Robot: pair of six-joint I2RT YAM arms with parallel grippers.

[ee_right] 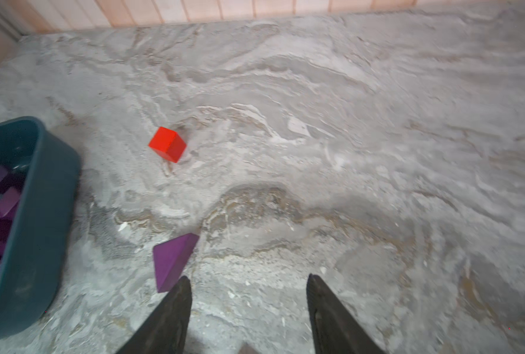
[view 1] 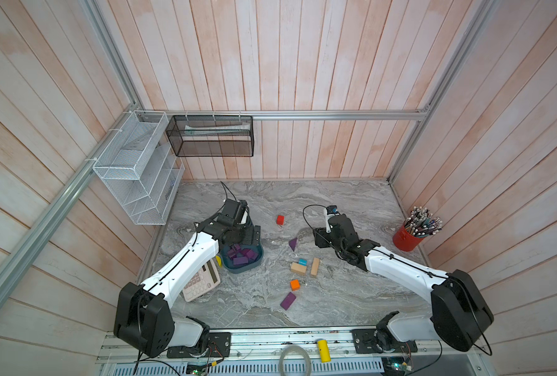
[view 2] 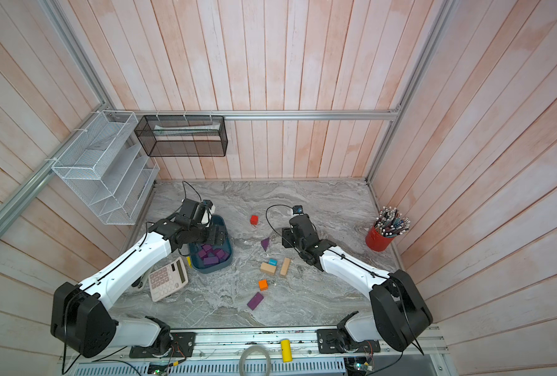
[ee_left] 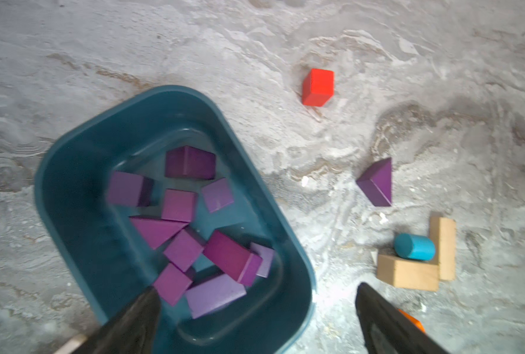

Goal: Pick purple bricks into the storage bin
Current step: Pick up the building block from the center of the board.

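The purple wedge (ee_right: 173, 260) looks light, stiff and matte: pinch its flat parallel ends, not the slopes. The right fingers (ee_right: 169, 318) stand half-apart and empty just beside it. The left fingers (ee_left: 132, 321) gape wide and empty above the storage bin (ee_left: 71, 171).

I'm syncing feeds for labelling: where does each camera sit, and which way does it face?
Both top views: high behind the arms, looking down on the table; both arms show.
Left wrist: over the storage bin, looking down; open left gripper tips show.
Right wrist: low, facing the back wall; open right gripper tips show.
Shared: purple wedge, red cube.
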